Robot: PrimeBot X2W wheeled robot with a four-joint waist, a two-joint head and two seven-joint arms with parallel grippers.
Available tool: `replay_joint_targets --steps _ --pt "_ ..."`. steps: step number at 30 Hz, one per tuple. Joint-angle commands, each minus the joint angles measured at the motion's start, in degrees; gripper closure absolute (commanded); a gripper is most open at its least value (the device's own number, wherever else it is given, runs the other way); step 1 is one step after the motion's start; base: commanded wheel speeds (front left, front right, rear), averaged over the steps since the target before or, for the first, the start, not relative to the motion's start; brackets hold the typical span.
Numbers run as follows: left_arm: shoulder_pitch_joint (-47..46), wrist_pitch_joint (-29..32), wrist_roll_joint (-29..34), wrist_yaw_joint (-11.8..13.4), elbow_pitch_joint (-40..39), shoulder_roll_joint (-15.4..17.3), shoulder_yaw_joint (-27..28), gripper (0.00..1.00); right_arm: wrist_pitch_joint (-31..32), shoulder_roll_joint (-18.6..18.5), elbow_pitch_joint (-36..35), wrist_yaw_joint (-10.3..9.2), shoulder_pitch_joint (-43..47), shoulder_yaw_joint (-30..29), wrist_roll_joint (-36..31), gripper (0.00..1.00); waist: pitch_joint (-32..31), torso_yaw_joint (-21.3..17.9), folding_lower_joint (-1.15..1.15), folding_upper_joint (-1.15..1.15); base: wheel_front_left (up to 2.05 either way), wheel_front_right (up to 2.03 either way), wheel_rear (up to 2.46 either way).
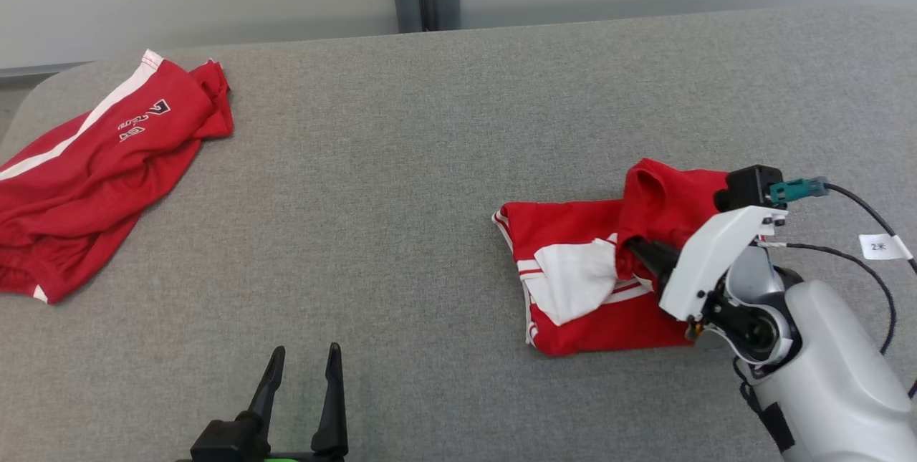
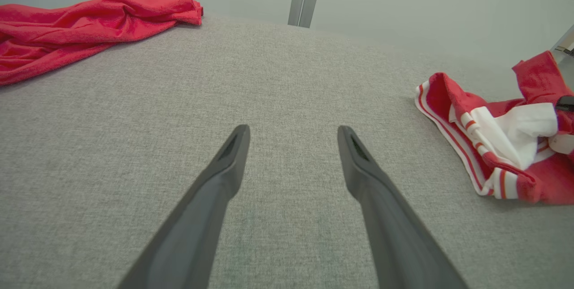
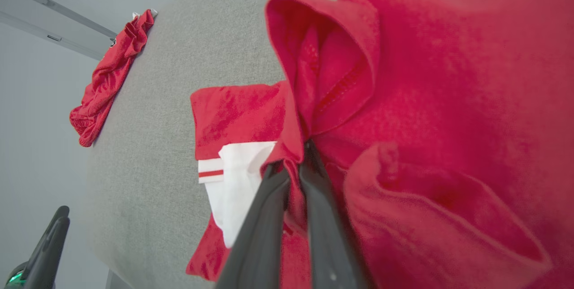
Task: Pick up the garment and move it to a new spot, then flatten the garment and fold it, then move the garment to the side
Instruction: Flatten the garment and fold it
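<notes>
Garment [image 1: 566, 233], head view: soft red fabric with a white panel and white-striped hem, bunched on the right of the grey woven surface [image 1: 401, 197]; long axis left to right, striped edge pointing left, one red fold standing up.
Right pincer [image 1: 629, 246], head view: pressed together, pinching that fold.
Left pincer [image 1: 306, 351], head view: spread, holding nothing, well apart from the Garment.
Crumpled red cloth with a white stripe [image 1: 93, 168], head view: far left.
Left wrist view: spread fingers [image 2: 224, 168] over bare surface; Garment [image 2: 493, 145] at right, striped edge nearest.
Right wrist view: dark fingers [image 3: 264, 217] nip a stitched red fold of the Garment [image 3: 448, 78]; fleecy texture.
</notes>
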Motion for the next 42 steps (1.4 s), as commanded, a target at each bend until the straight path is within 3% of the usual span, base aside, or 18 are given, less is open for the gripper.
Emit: replay_joint_targets --steps 1,7,15,21,35,36,37,42 --pt "-0.74 -0.16 0.54 -0.06 0.28 0.15 -0.11 0.00 -0.68 1.75 0.79 0.03 -1.18 0.15 -0.81 1.00 0.12 -0.02 0.00 0.00 0.00 0.00 0.00" --pt "-0.16 -0.16 0.30 0.27 1.25 0.15 -0.67 0.00 -1.23 5.63 2.12 0.03 -1.74 2.22 -2.35 1.00 0.04 0.42 0.00 0.00 0.00 0.00 0.00" --pt "0.34 -0.16 -0.35 0.61 2.07 0.14 -1.27 0.00 -2.82 8.18 3.86 0.02 -0.14 2.78 -2.69 1.00 -0.45 0.14 0.00 0.00 0.00 0.00 0.00" --pt "-0.25 -0.16 0.58 -0.06 3.13 0.14 -1.58 0.00 -4.19 8.71 5.39 0.03 -1.05 4.04 -0.82 1.00 -0.39 -0.39 0.00 0.00 0.00 0.00 0.00" --pt "-0.71 -0.16 0.32 -0.29 4.45 0.14 -3.96 0.00 -11.75 8.74 12.37 0.03 -6.04 13.70 9.06 1.00 -1.00 -0.37 0.00 0.00 0.00 0.00 0.00" --pt "-0.67 -0.16 0.22 -0.29 4.54 0.14 -4.12 0.00 -12.69 8.75 13.01 0.03 -6.49 14.20 9.38 0.68 -1.08 -0.28 0.00 0.00 0.00 0.00 0.00" --pt "-0.62 -0.16 0.18 -0.31 4.64 0.15 -4.22 0.00 -13.47 8.76 13.41 0.03 -6.86 14.71 9.54 0.00 -1.15 -0.21 0.00 0.00 0.00 0.00 0.00" --pt "-0.23 -0.16 -0.05 -0.37 4.87 0.15 -3.74 0.00 -15.90 8.72 15.15 0.03 -8.25 17.21 10.78 0.00 -1.57 0.01 0.00 0.00 0.00 0.00 0.00"
